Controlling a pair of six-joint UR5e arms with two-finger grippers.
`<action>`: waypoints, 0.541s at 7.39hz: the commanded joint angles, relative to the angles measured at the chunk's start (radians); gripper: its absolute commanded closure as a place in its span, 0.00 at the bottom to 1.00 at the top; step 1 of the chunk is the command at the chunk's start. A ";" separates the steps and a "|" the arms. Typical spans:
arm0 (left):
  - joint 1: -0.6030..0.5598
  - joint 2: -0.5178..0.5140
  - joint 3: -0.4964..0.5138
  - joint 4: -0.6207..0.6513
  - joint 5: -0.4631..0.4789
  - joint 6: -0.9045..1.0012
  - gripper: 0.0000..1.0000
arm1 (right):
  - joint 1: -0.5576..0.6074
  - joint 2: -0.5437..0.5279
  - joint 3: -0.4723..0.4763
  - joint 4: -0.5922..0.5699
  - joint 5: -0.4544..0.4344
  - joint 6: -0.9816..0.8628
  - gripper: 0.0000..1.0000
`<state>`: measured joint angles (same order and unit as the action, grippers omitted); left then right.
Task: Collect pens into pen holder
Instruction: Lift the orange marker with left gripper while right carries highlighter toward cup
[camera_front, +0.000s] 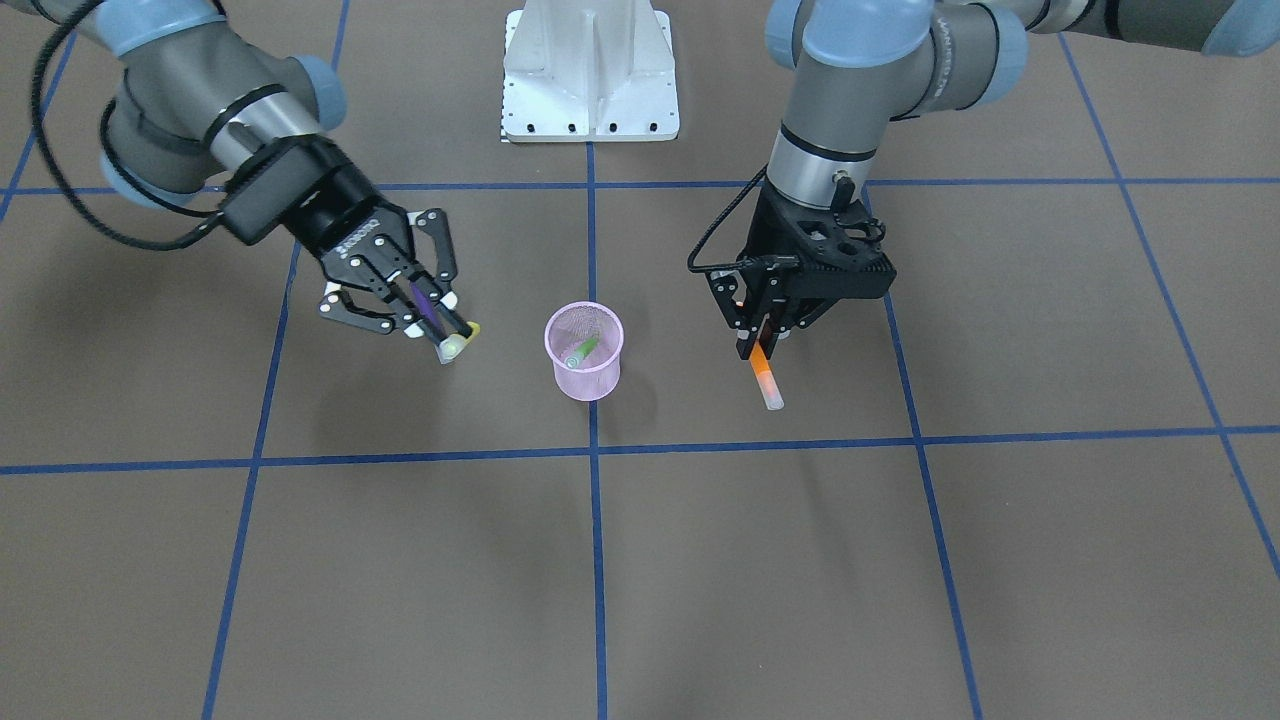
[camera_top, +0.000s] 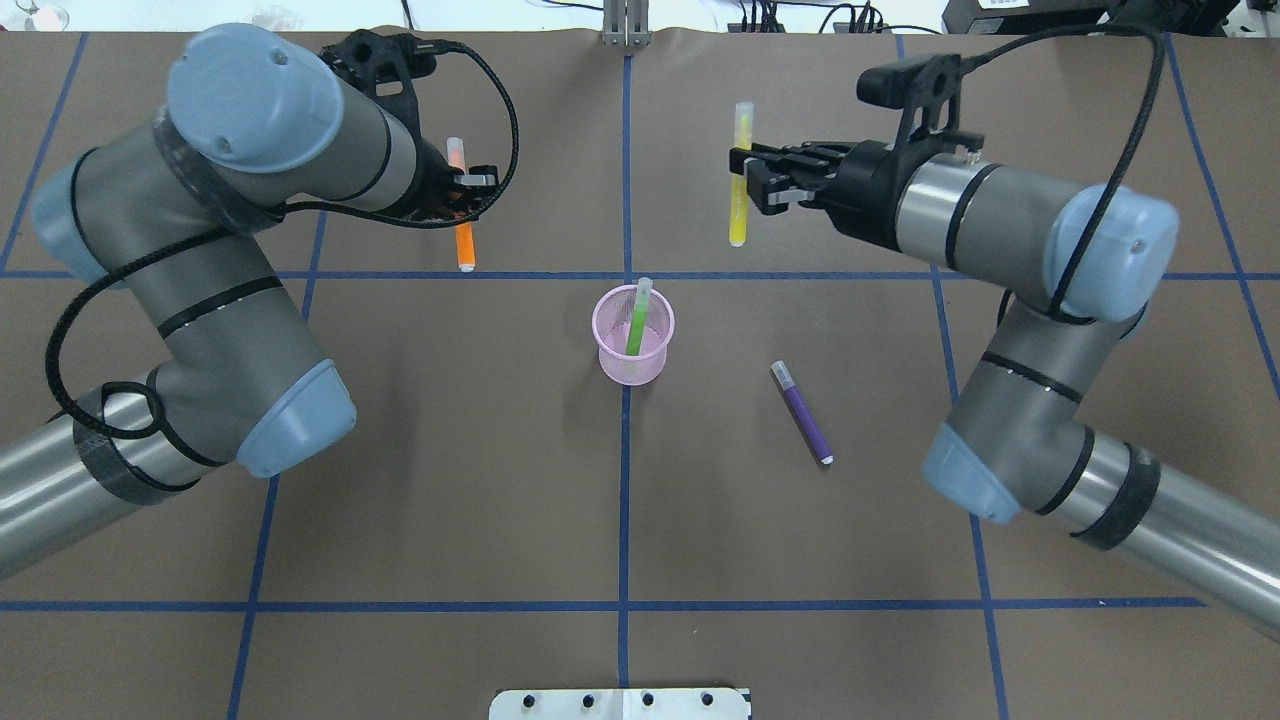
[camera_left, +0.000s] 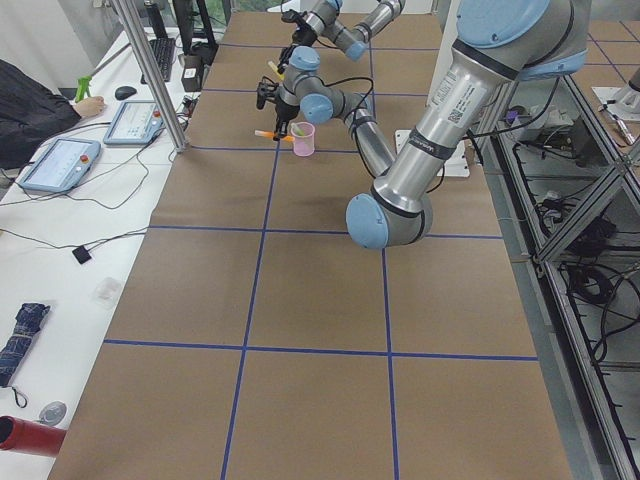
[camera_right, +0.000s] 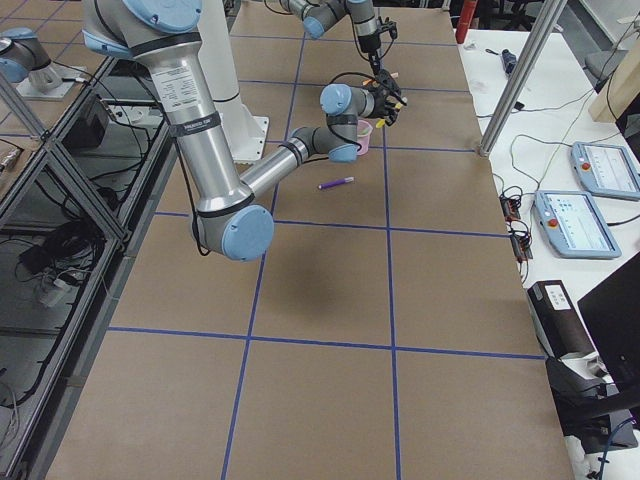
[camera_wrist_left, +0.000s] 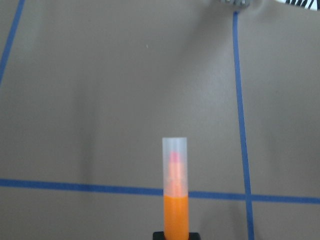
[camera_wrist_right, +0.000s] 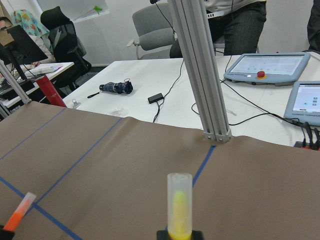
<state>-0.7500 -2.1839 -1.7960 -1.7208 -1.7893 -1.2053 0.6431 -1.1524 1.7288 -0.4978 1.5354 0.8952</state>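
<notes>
Orange pen (camera_top: 464, 243), clenched in the left end effector (camera_top: 459, 195), hangs at ten o'clock from the pen holder (camera_top: 612, 362), where the green pen (camera_top: 636, 325) leans. Centre it over the rim, upright, before releasing. Right end effector (camera_top: 745, 180) grips a yellow pen (camera_top: 738, 218) at one o'clock; the purple pen (camera_top: 803, 415) lies at four.

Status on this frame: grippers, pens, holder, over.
Left gripper shut on orange pen. Right gripper shut on yellow pen. Green pen in pen holder; purple pen loose on table. Nothing blocking.
</notes>
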 joint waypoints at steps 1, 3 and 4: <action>-0.035 0.071 0.000 -0.110 0.002 0.003 1.00 | -0.172 0.043 -0.032 -0.001 -0.234 -0.012 1.00; -0.035 0.095 0.004 -0.148 0.002 0.003 1.00 | -0.191 0.075 -0.083 0.004 -0.267 -0.015 1.00; -0.035 0.096 0.010 -0.149 0.002 0.003 1.00 | -0.191 0.107 -0.112 0.004 -0.268 -0.013 1.00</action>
<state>-0.7846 -2.0939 -1.7916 -1.8606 -1.7871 -1.2027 0.4598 -1.0761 1.6473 -0.4945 1.2801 0.8819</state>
